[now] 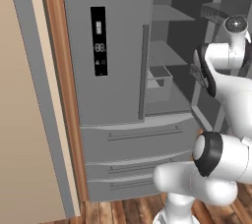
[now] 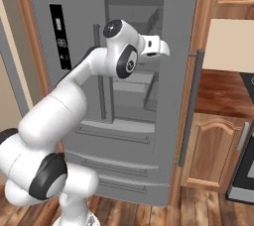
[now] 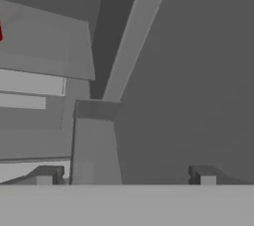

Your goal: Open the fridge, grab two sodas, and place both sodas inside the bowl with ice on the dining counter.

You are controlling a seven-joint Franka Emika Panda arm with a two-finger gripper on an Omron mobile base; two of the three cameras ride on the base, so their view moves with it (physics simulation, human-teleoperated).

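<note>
Fridge [image 1: 113,46] is the big grey French-door one right in front of the robot, black display panel [image 1: 98,41] on the left door, long bar handles, drawers [image 1: 142,149] underneath. Left door is shut, right door [image 2: 186,71] is swung out wide, so the grey shelves [image 1: 170,14] and a bin [image 1: 158,81] inside are exposed, which is presumably why the arm is already reaching up into that open half. The hand [image 3: 124,180] sits at about shelf height inside the opening with its fingers spread wide and nothing between them, looks like it's lining up for a grab and not carrying anything. From the hand camera there's a tiny sliver of red [image 3: 1,32] at the far left edge, my guess is that's the soda can, but it's too small to be sure. Everything else in there is just flat grey panels.
</note>
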